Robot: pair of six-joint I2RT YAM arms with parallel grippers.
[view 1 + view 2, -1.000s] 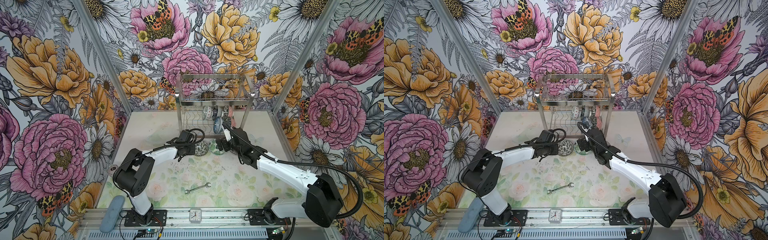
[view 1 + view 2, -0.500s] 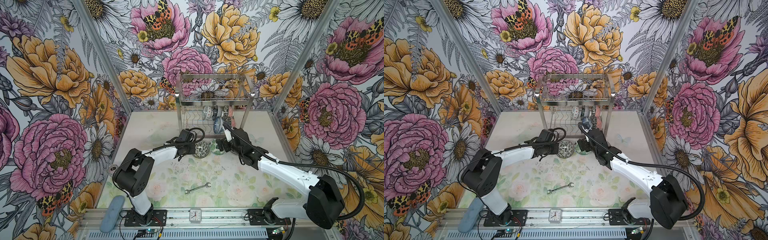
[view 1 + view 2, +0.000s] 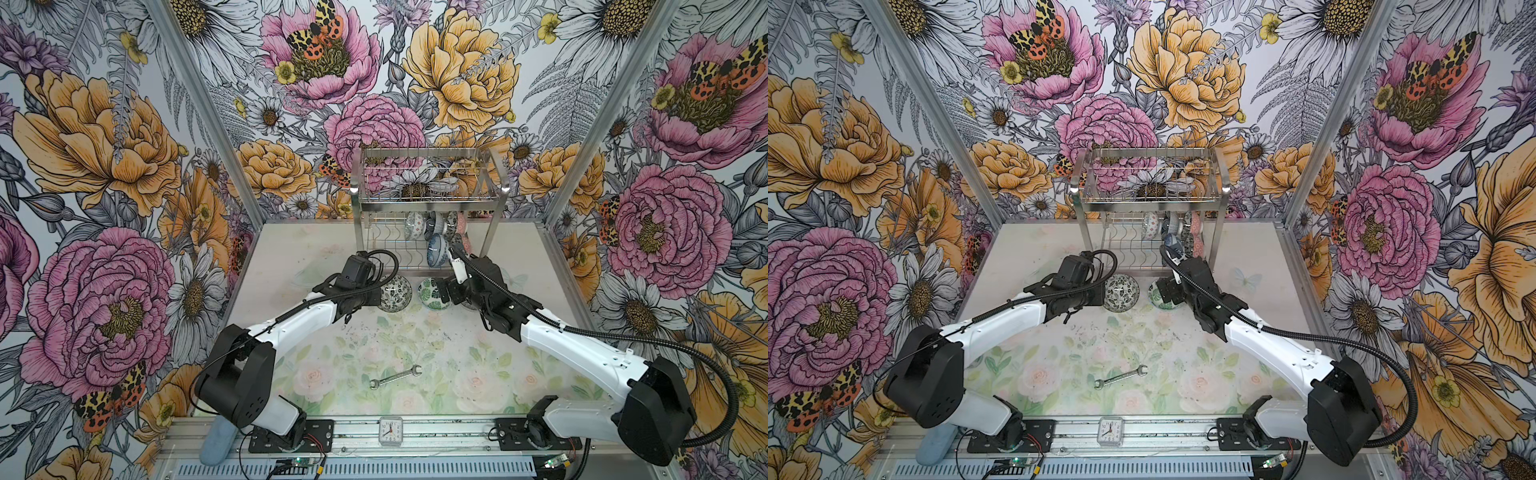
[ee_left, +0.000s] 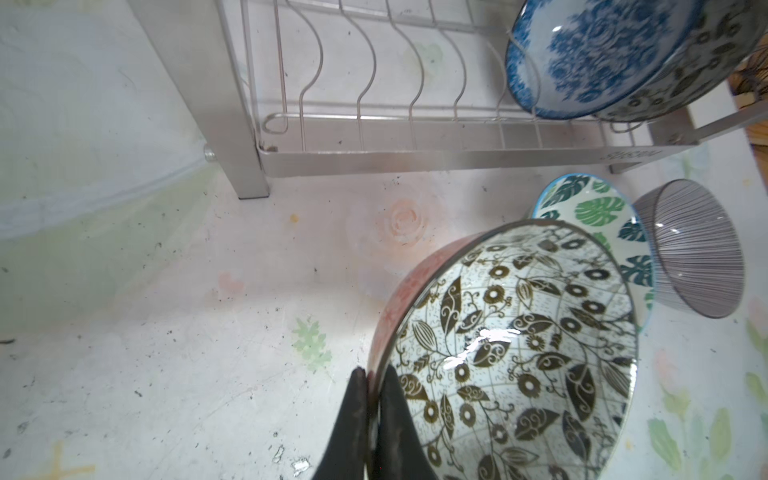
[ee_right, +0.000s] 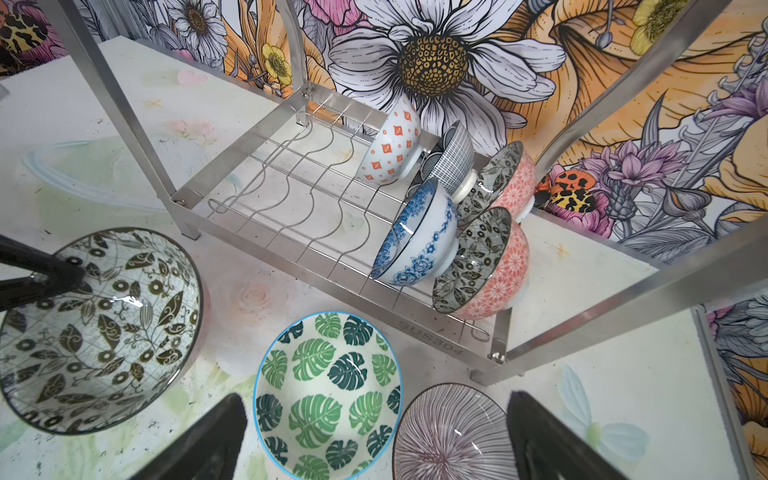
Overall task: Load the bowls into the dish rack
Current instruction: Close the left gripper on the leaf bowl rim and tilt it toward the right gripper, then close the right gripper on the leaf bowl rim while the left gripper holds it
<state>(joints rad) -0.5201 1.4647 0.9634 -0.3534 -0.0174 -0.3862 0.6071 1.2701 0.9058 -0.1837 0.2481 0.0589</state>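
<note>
Dish rack, lower shelf: five bowls standing on edge at one end; in front of rack: black-and-white floral bowl, rim pinched in closed left gripper; beside it green leaf bowl and grey-striped bowl, right gripper spread wide above both, holding nothing.

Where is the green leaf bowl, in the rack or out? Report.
Out: the green leaf bowl sits on the table before the dish rack.

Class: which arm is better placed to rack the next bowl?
Left: left tool is shut on the rim of the black-and-white floral bowl near the dish rack; right tool is open, empty.
</note>
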